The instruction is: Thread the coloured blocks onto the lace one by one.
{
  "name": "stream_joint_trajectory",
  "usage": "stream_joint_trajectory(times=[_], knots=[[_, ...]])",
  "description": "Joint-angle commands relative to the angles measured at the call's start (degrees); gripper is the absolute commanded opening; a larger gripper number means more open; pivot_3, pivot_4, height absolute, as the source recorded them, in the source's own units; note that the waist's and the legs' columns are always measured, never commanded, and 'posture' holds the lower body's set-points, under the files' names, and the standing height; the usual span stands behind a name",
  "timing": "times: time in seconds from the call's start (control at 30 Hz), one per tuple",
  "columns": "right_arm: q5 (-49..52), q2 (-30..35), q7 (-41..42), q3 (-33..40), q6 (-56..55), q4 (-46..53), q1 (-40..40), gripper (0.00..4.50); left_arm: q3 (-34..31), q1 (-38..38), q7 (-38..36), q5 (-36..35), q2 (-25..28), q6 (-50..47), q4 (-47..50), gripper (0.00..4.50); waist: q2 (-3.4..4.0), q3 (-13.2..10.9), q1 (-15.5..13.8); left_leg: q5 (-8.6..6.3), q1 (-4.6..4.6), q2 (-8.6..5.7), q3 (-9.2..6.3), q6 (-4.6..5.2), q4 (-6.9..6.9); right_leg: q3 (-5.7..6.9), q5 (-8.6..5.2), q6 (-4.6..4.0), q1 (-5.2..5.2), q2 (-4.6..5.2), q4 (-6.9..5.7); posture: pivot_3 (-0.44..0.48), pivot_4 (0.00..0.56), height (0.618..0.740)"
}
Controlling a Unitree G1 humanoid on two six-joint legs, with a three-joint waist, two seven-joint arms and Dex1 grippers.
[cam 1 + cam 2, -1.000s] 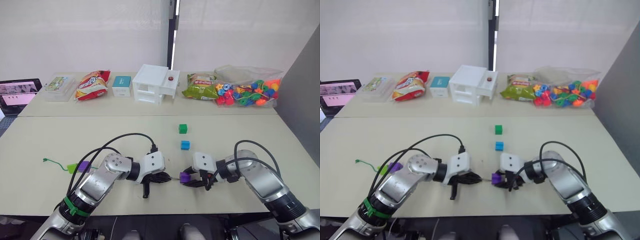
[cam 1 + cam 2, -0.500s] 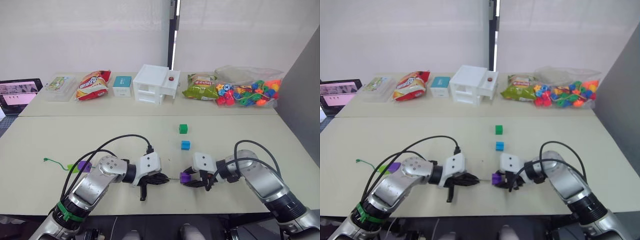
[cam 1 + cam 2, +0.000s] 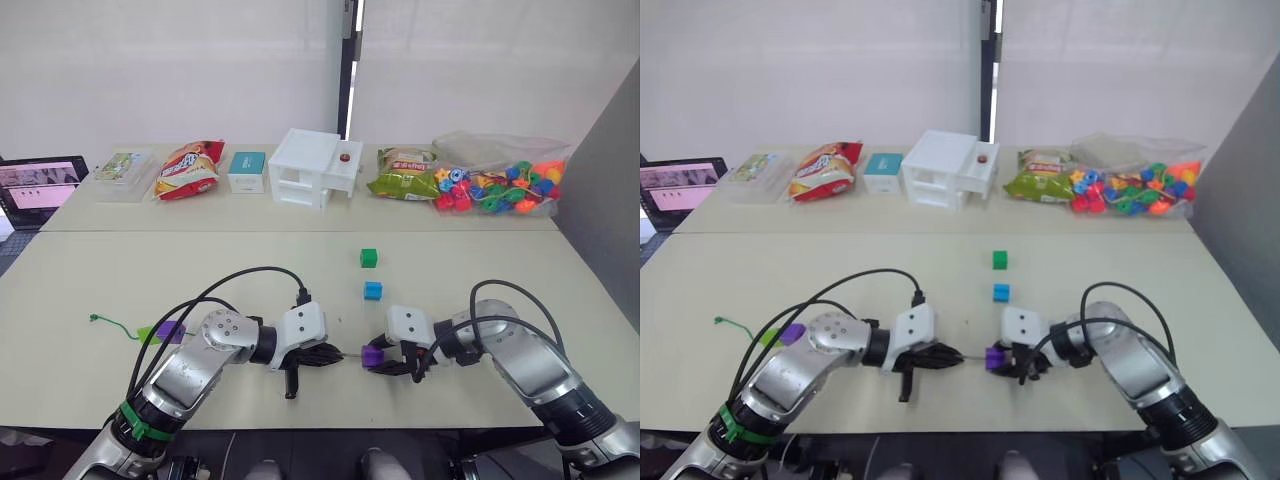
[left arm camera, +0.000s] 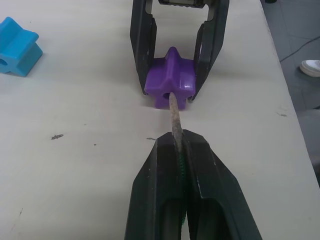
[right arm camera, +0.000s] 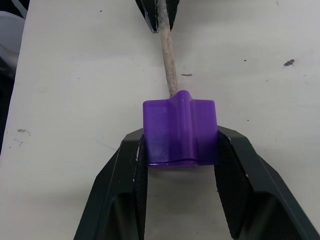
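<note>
My right gripper is shut on a purple block that rests on the table near the front edge. Facing it, my left gripper is shut on the lace's stiff greyish tip. The tip's end meets the hole in the purple block. The green lace trails off to the left and ends in a knot. Another purple block and a lime green one sit on it there. A blue block and a dark green block lie loose behind the grippers.
Along the back table stand a laptop, a clear box, a red snack bag, a teal box, a white drawer unit, a green snack bag and a clear bag of bright beads. A grey wall closes the right side.
My left gripper drew back slightly to the left, then came right again, with the lace tip still at the purple block. The right gripper has held still.
</note>
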State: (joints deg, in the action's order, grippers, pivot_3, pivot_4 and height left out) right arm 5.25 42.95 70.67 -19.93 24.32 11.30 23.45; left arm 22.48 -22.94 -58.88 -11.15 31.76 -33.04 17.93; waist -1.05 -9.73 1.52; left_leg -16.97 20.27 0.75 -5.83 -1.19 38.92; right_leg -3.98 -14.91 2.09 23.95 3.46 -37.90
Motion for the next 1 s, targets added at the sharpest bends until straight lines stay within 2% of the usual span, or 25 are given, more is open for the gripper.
stream_joint_trajectory(times=[0.03,0.33,0.63,0.87,1.0], knots=[[-0.2,0.7,0.1,-1.1,1.3,0.9,-1.4,1.35,1.8,-2.0,0.1,-0.3,-2.3,0.8,0.3,0.0,0.0,0.0,-0.2,0.0,0.01,0.0,0.0,0.0,0.0,0.0,0.0,0.0,0.0,0.0,0.02,0.0,0.15,0.74],[0.0,0.6,-0.5,-0.7,2.5,1.8,-1.6,1.35,4.5,-4.3,-0.5,0.9,-5.2,2.3,-3.1,0.0,0.0,0.0,-0.6,0.0,0.0,0.0,0.0,0.0,0.01,0.0,0.0,0.0,-0.02,0.0,0.04,0.0,0.15,0.74],[-0.1,0.5,-1.3,-0.5,3.0,2.2,-2.0,1.35,7.7,-8.6,-1.0,2.8,-11.6,4.5,-8.7,0.0,-0.01,0.0,-0.7,0.0,-0.01,-0.01,0.01,0.0,0.01,0.0,0.0,0.0,-0.03,-0.01,0.04,0.0,0.15,0.74],[-0.1,0.4,-1.9,-0.2,3.6,2.8,-2.4,1.35,6.3,-7.8,-1.6,2.8,-10.1,3.3,-8.4,0.0,-0.02,0.0,-0.7,0.0,-0.02,0.0,0.0,0.0,0.05,0.01,0.0,0.0,-0.13,-0.01,0.16,0.0,0.15,0.74],[-0.1,0.5,-2.2,-0.2,3.7,3.2,-2.9,1.35,2.9,-7.2,-3.7,0.4,-6.4,1.5,-5.5,1.27,-0.01,0.0,-0.6,0.0,-0.02,0.01,-0.01,0.0,0.04,0.01,0.0,0.0,-0.11,-0.02,0.15,0.0,0.15,0.74]])
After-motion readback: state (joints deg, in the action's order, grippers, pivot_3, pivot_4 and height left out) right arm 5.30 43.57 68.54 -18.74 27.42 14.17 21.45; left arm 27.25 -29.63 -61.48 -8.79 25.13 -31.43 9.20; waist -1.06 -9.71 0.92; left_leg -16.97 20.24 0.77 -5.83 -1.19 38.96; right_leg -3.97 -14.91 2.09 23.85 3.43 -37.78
